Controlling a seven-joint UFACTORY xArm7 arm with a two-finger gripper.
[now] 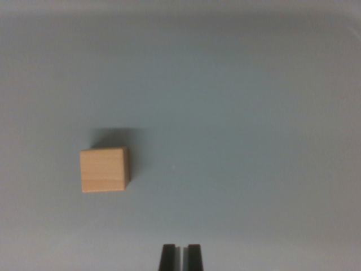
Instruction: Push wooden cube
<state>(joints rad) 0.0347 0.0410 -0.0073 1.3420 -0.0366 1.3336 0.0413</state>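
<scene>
- Wooden cube [105,170] is the thing to watch, but notes start at the gripper [181,257], which pokes into the wrist view at the bottom edge, a little right of centre.
- Only the two dark fingertips [167,257] show, standing side by side, parallel, with a thin pale slit between them.
- Jaws are drawn together, nearly touching; nothing is held between them.
- Tips are apart from the cube, with bare surface all round them.
- Moving outward: plain grey-blue table [254,113] fills the whole view, smooth and unmarked except for a tiny pale speck a short way above the tips.
- Further out, up and toward the wrist view's left of the tips, sits the cube, resting flat on the table.
- It lies left of centre, slightly below the middle height of the view.
- Pale tan wood, faint grain lines running across its top face; a narrow strip of its right side face shows, darker.
- Edges sit roughly square to the view, barely turned.
- A soft dark shadow falls on the table just above and to the right of the cube, touching its top edge.
- Upper part of the view is lighter and hazy.
- No containers seen; the cube stands alone in the open.
</scene>
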